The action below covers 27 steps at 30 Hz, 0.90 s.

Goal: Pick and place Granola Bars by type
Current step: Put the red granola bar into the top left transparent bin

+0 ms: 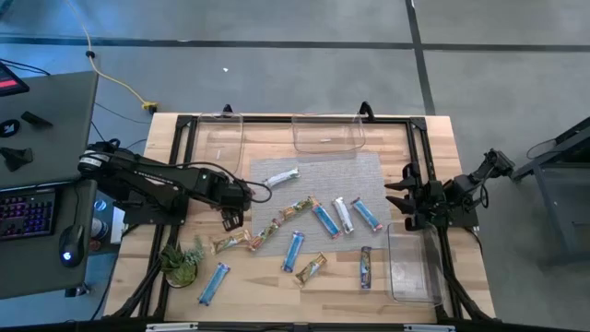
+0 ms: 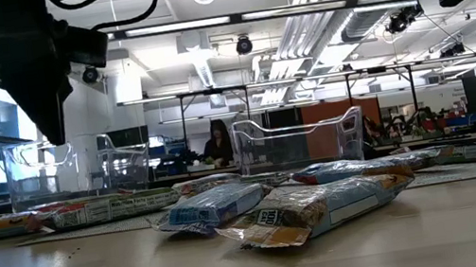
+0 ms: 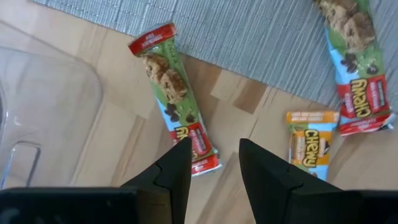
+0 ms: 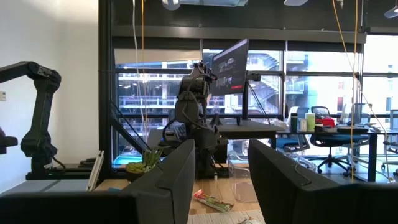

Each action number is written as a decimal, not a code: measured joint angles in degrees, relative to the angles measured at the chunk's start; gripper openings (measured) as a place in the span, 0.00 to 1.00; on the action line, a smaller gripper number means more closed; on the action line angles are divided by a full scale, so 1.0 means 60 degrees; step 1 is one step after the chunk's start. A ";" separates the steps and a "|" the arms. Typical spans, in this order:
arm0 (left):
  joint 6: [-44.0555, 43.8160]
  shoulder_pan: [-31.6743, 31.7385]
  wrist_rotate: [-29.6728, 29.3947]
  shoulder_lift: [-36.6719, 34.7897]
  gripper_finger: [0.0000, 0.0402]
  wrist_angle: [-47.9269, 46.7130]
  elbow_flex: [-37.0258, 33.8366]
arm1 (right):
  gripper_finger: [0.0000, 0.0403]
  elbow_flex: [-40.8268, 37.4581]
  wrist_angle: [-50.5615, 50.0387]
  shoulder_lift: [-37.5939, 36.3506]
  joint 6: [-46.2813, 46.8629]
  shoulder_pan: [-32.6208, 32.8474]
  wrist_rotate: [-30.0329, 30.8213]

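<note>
Pick step: left gripper (image 3: 214, 165), fingers parted and empty, hovers above the green-wrapped bar (image 3: 174, 96). Next: descend, straddle, clench. Right gripper (image 4: 221, 171) waits, fingers parted.

Both arms are black and jointed, each end effector (image 3: 214, 163) bearing two flat, angular dark fingers.

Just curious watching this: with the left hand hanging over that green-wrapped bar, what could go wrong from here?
The left hand hangs open above one end of the green bar, not its middle, so the bar might tip or slip. An orange bar lies close by and could get nudged. The clear bin beside it could be bumped.
</note>
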 joint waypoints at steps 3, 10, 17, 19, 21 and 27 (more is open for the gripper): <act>0.0022 0.0004 -0.0038 0.0000 0.33 0.0009 0.0000 | 0.33 0.0000 0.0000 0.0000 0.0007 0.0003 0.0000; -0.0400 0.0004 0.0272 0.0379 0.48 -0.0135 -0.0004 | 0.33 0.0000 -0.0006 0.0000 0.0006 0.0003 0.0000; -0.2310 0.0007 0.0266 0.1200 0.59 -0.0197 -0.0487 | 0.33 0.0000 -0.0105 0.0000 0.0002 0.0003 -0.0006; -0.2720 0.0004 0.0275 0.1353 0.59 0.0144 -0.0845 | 0.33 0.0000 -0.0136 -0.0004 0.0006 0.0001 -0.0013; -0.2960 0.0004 0.0277 0.1476 0.59 0.0580 -0.1215 | 0.33 0.0000 -0.0168 -0.0001 0.0007 0.0004 -0.0018; -0.3314 0.0004 -0.0169 0.1483 0.59 0.1447 -0.1765 | 0.33 0.0001 -0.0219 -0.0002 0.0000 0.0002 -0.0022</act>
